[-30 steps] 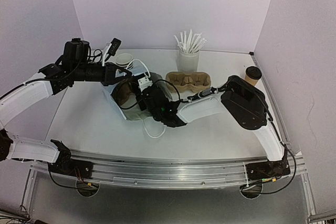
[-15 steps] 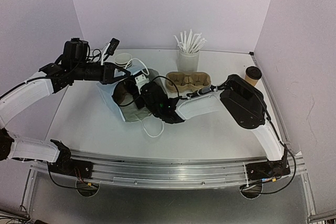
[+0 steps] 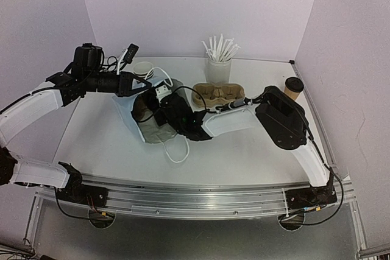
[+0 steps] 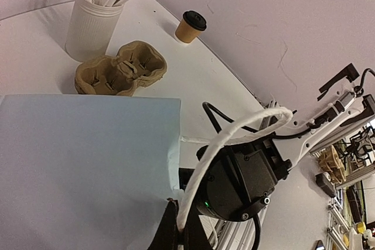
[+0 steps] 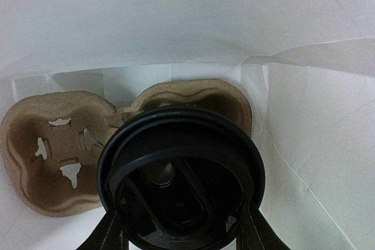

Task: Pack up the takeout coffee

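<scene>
one black lid point(image 5: 181, 185) fills the right wrist view; whatever is under it is hidden. right gripper point(image 5: 181, 229) jaws half apart, clamped on its rim. pulp carrier point(image 5: 55, 144) just beyond, inside the white bag point(image 5: 304, 156). left gripper point(image 4: 179, 235) pinched tight on bag handle point(image 4: 234, 139).

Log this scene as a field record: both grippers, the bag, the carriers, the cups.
left gripper: shut on the handle of the bag, lifting it
right gripper: inside the bag, shut on the held cup
held cup: black lid on, not yet in a pocket
inner carrier: in the bag, left pocket empty, the other partly hidden
outer carrier: on the table, empty, before the stick cup
second cup: lidded, upright, near the right wall
</scene>
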